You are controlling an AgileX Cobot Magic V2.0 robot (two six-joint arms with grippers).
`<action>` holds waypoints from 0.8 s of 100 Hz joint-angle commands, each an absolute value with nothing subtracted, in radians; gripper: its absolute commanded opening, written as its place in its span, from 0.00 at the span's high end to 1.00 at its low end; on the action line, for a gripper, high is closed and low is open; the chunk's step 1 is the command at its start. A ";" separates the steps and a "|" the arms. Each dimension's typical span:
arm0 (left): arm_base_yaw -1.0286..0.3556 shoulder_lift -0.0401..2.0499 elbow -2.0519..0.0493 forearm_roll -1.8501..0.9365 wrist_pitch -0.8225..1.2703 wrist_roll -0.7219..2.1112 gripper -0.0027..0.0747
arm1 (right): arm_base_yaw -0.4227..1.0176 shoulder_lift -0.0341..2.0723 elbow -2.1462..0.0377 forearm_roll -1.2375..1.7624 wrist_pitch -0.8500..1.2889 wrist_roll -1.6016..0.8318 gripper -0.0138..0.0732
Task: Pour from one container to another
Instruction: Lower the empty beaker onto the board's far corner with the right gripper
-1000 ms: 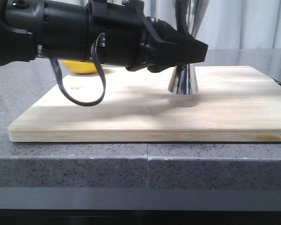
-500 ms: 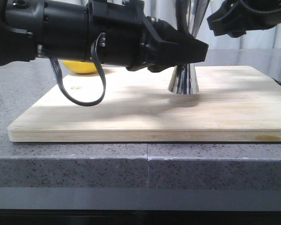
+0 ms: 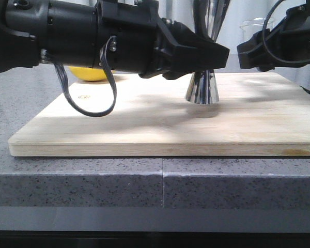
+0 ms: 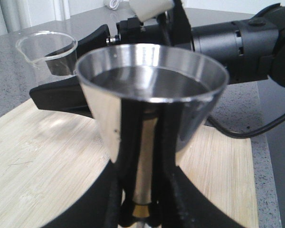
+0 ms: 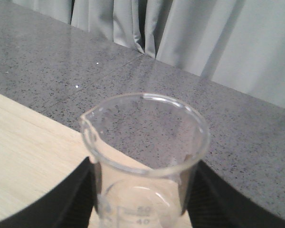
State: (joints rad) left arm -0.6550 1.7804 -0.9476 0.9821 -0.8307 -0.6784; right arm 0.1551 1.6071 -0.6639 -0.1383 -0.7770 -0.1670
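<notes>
The steel jigger (image 3: pixel 202 88) has its foot down at the wooden board (image 3: pixel 144 124), and my left gripper (image 3: pixel 209 54) is shut on its waist. In the left wrist view the jigger (image 4: pixel 152 95) fills the middle, with the left gripper (image 4: pixel 142 211) pinching its narrow neck. The clear glass beaker (image 5: pixel 145 142) with white marks sits upright between the black fingers (image 5: pixel 76 199) of my right gripper (image 5: pixel 145 199), which is shut on it. From the front, the right gripper (image 3: pixel 258 51) hangs right of the jigger, the beaker rim (image 3: pixel 253 23) showing above it. No liquid shows in the beaker (image 4: pixel 47 50).
A yellow fruit (image 3: pixel 93 74) lies at the board's back left, behind my left arm (image 3: pixel 82 36). The board rests on a grey speckled counter (image 3: pixel 160 186). The right arm (image 4: pixel 237 47) reaches in beyond the jigger. Curtains hang behind.
My right gripper with the beaker came into the front view from the upper right and has lowered beside the jigger. The left gripper and jigger have not moved.
</notes>
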 commanded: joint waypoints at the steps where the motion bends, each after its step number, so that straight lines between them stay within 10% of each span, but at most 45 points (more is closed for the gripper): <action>1: -0.655 1.725 -0.974 0.941 -0.910 -0.684 0.99 | 0.149 1.587 -0.684 -0.121 -0.899 -0.166 0.44; 80: -0.655 1.725 -0.974 0.941 -0.911 -0.684 0.99 | 0.149 1.675 -0.684 -0.044 -0.982 -0.113 0.44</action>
